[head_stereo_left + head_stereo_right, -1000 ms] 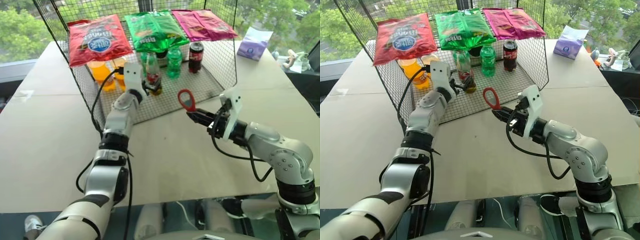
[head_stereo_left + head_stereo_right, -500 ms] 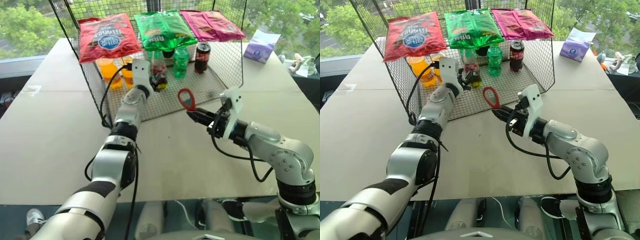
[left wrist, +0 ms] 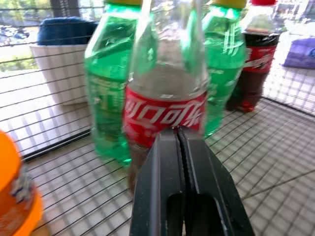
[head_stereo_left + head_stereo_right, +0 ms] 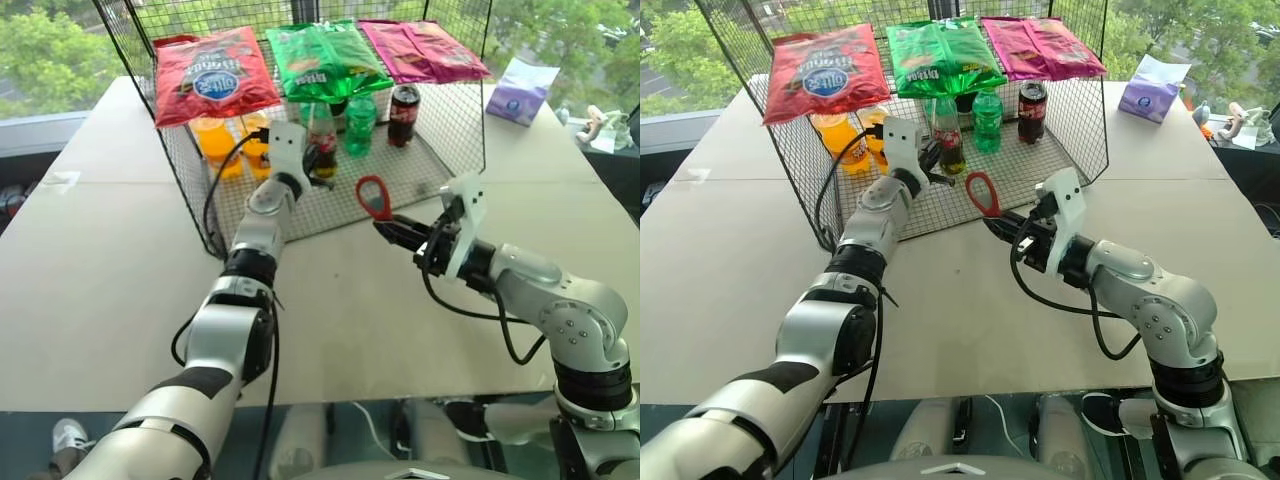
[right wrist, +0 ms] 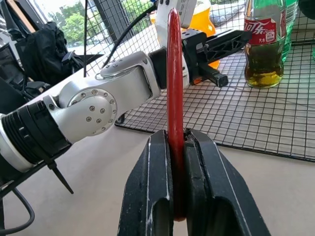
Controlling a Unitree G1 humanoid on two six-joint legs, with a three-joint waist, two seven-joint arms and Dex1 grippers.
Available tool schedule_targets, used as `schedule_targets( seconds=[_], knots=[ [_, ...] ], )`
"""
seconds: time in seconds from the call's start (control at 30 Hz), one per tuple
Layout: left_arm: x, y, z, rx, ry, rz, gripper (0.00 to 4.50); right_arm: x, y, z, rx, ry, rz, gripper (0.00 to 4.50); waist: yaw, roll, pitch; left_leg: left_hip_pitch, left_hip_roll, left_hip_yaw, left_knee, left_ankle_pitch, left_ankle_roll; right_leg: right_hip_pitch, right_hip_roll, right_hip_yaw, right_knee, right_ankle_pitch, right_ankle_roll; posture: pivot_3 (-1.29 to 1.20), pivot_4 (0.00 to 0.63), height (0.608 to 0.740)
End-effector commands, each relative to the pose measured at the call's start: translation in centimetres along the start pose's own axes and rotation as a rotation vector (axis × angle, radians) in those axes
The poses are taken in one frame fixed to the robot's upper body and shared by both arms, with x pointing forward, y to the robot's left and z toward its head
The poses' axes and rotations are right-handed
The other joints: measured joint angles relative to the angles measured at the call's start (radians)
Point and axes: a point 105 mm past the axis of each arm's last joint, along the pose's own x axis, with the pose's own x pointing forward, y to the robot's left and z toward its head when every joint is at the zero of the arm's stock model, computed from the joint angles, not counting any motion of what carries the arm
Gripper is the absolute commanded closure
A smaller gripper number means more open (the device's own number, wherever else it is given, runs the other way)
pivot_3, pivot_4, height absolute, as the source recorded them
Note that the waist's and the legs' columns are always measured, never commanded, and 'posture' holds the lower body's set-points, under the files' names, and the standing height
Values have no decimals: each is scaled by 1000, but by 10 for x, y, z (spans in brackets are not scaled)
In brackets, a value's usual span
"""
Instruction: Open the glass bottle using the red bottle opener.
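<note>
Opener (image 4: 374,197) nearest: red, flat, loop end up, handle pinched between the pressed-together fingers of the right gripper (image 4: 383,228), held above the table (image 4: 90,260) just outside the wire basket (image 4: 440,150). Farther in, the left gripper (image 3: 179,142) sits with its fingers pressed together and nothing between them, tips just short of the red label of the glass bottle (image 4: 320,140). Bottle stands upright on the basket floor, long axis vertical, straight ahead of the left gripper, which is the nearer arm; the opener lies well apart to the bottle's right and nearer the robot.
</note>
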Motion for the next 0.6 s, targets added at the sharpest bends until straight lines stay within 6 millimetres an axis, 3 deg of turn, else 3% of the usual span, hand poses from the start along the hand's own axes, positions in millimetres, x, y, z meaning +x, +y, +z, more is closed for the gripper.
schedule_targets(
  seconds=[0.03,0.17,0.2,0.3,0.6],
  knots=[
    [-2,-5,15,8,-54,-15,3312,-3,5,12,-35,-48,13,4500,-6,0,0,0,0,0,0,0,0,0,0,0,0,0,0,0,150,740],
    [-4,-3,15,31,-47,32,1674,-3,5,11,-32,-52,7,4500,-19,0,0,0,0,0,-1,0,0,0,0,0,0,0,0,0,150,740],
    [-4,-3,14,47,-36,55,1061,-3,5,11,-30,-53,4,4500,-21,0,0,1,0,0,-1,0,0,0,0,0,0,0,0,0,150,740],
    [-5,-5,16,35,-37,83,49,-3,5,10,-27,-59,-2,4500,-22,0,0,1,0,0,-1,0,0,0,0,0,0,0,0,0,150,740],
    [-4,-12,28,19,-40,206,49,-2,7,9,-4,-111,-47,4500,-23,0,0,1,0,0,-1,0,0,0,0,0,0,0,0,0,150,740]
  ],
)
